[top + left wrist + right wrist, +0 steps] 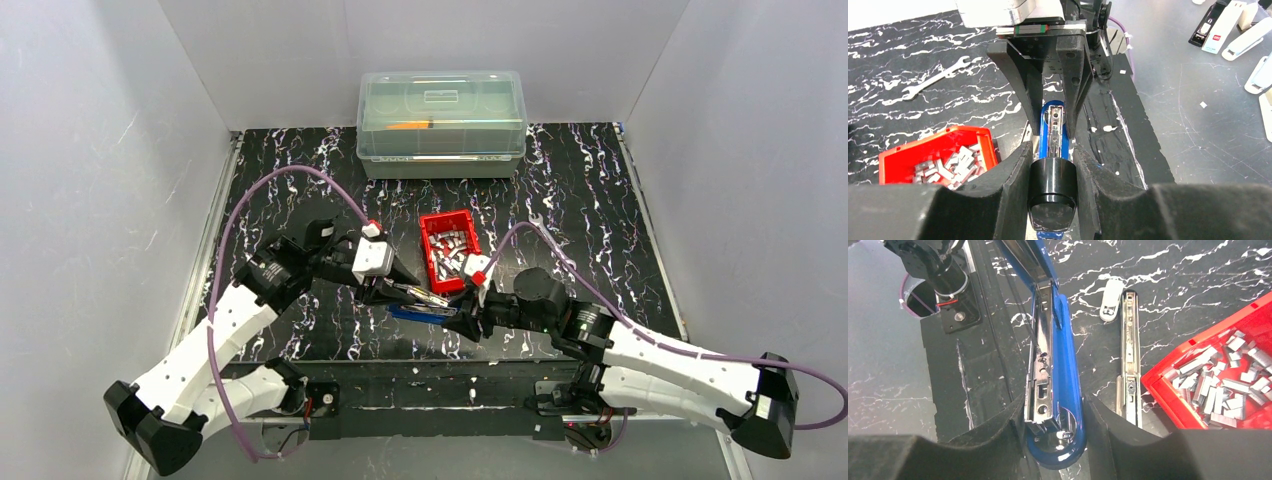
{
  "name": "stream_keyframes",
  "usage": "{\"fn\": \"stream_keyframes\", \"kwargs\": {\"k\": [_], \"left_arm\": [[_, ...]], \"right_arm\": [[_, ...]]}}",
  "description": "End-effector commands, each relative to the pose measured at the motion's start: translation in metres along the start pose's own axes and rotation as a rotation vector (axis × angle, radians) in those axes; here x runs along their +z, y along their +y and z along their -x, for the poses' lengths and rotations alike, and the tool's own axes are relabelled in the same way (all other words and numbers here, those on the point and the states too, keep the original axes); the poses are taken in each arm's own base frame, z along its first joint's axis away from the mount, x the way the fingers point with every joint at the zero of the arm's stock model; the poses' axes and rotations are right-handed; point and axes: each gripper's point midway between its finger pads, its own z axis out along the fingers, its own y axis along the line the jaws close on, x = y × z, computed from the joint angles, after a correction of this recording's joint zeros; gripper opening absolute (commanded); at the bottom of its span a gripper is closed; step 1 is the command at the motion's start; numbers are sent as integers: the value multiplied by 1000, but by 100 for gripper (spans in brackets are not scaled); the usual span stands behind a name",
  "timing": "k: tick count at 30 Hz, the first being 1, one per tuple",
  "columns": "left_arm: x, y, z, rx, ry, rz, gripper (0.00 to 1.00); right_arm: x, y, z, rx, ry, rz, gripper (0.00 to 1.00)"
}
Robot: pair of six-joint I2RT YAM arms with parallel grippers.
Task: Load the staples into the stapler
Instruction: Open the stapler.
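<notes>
two grippers are sharing one stapler (pixel 1068 365), which is lying open near the middle of the table (pixel 600 200), toward its near edge and just short of the red bin (pixel 1168 405). the left gripper (pixel 1053 155) is pinching the black-capped end, seemingly the swung-up lid, though the wrist view is too close to be sure. the right gripper (pixel 1053 407) is pressing its fingers against both flanks of the rounded blue base, clamping it rather than standing spread

neither one is carrying staples (pixel 1218 385); they are all sitting in the red bin on the far side of the stapler

the step in hand looks like bracing the stapler open. doing it well means lifting the lid well clear, keeping the chrome channel facing up and the base flat on the table, and squeezing lightly enough that nothing is twisting. one gripper will be needing to let go to fetch a strip, so the other's grip should be holding alone first

the staples are showing as short silvery-grey strips, heaped at all angles and overlapping. the stapler is glossy blue with a bright metal magazine. a loose metal rail (pixel 1130 340) is lying between it and the bin
</notes>
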Motion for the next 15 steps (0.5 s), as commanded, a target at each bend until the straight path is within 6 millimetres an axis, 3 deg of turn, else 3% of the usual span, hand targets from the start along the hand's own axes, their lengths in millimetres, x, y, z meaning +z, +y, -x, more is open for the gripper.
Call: {"fn": "stream_keyframes", "kwargs": {"k": [1, 4, 10, 15], "left_arm": [[-12, -13, 3, -2, -28, -14, 0], [-23, -7, -17, -43, 4, 44, 0], [-46, -9, -77, -97, 79, 150, 0], [-45, -19, -113, -114, 133, 120, 0]], "right_arm": [[6, -25, -16, 62, 19, -137, 7], [5, -28, -29, 122, 1, -165, 3], [2, -24, -58, 182, 26, -161, 1], [11, -21, -70, 192, 51, -145, 1]]}}
